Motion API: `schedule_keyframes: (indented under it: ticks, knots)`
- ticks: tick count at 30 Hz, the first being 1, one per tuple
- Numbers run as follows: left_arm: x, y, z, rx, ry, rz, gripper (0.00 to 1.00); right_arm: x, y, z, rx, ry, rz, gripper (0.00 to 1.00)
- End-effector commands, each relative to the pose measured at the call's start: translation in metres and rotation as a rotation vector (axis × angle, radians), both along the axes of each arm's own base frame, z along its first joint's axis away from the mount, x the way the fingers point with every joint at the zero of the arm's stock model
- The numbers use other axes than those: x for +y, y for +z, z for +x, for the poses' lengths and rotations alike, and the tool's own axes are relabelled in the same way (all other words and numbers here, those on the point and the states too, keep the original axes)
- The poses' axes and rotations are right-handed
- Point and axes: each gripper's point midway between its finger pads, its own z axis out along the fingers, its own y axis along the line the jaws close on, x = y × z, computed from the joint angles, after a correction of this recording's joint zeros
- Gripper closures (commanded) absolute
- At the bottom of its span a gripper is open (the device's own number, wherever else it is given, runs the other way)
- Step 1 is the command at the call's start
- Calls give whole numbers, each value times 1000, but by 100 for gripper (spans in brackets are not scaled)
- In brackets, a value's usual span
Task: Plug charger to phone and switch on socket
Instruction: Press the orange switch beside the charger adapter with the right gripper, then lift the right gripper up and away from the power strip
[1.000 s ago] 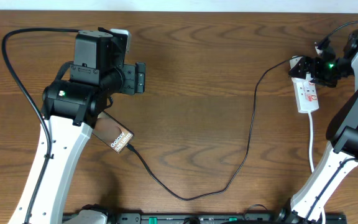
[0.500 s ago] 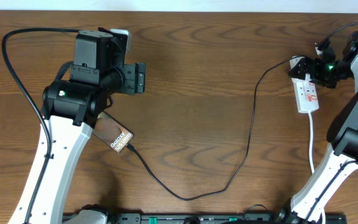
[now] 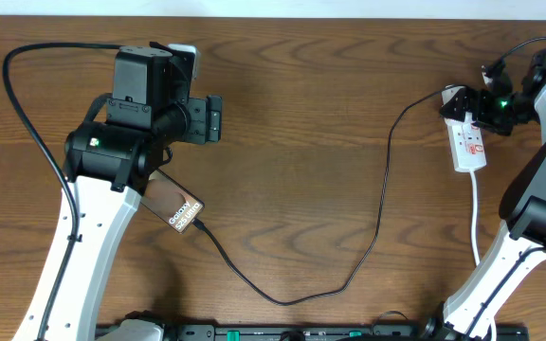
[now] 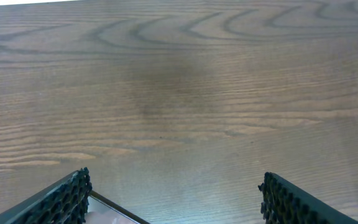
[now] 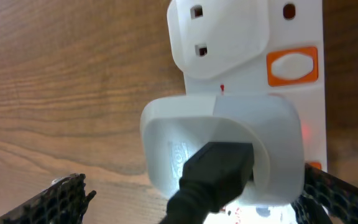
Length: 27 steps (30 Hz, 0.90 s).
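Versus earlier frames: nothing has shifted except a slight change in the right arm's pose. Left tool (image 4: 179, 202) has its jaws wide apart and empty over bare bench (image 4: 185, 93). The phone (image 3: 176, 206) lies flat just behind and under this tool, one corner showing by its left finger. The charger (image 3: 384, 189) ends touching the phone's near end and looks seated, though I cannot confirm that. Right tool (image 5: 201, 199) is spread wide and grips nothing, straddling the white adapter (image 5: 222, 149) plugged into the socket (image 5: 229, 37); the orange switch (image 5: 293, 65) lies just ahead, toward its right finger. Judgement: cable limp and light, so grip only at the stiff tip. Phone back is glossy and likely to slide. Rocker needs one fingertip, and the light strip may skid.
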Motion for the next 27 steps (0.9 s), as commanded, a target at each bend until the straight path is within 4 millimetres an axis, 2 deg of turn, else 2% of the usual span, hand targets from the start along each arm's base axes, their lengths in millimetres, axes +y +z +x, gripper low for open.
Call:
schedule_keyframes:
  ticks: [1,6,13,17,22,27]
  knots:
    - [1,6,2,-19,-8,19,14,14,-25,-15,153,-62,99,1]
    - [1,6,2,-19,-8,19,14,-12,3,-15,163,-100,42,1]
    - [1,6,2,-19,-8,19,14,-32,74,1,67,-124,-6,1]
    - [1,6,2,-19,-8,19,14,-43,116,3,34,-188,-77,1]
    - [1,6,2,-19,-8,19,14,-56,165,-3,-20,-257,-172,1]
    - [1,6,2,-19,-8,19,14,-55,208,-11,-100,-284,-215,1]
